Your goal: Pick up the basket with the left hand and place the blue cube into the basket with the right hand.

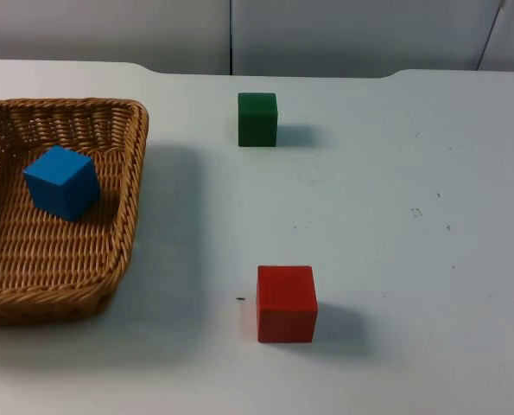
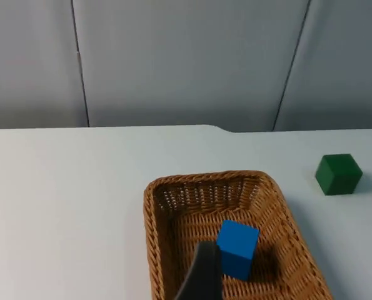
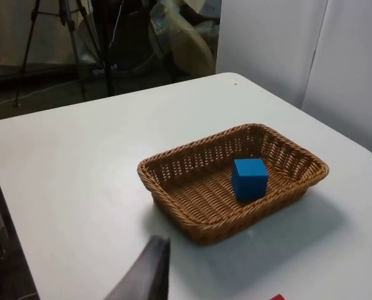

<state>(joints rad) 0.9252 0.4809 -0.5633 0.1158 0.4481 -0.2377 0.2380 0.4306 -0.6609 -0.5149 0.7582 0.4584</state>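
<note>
Basket (image 1: 129,207): set on the table (image 1: 395,242).
Blue cube (image 1: 62,182): seen inside the basket.
Left gripper (image 2: 201,281): held above the basket; opening cannot be told.
Right gripper (image 3: 145,275): held well apart from the basket; opening cannot be told.

We saw a tan woven wicker basket (image 1: 129,216), rough and ribbed, holding a matt, smooth-faced blue cube (image 1: 62,182); the green cube (image 1: 257,119) and red cube (image 1: 286,303) looked equally matt on the smooth white table top (image 1: 395,216)
</note>
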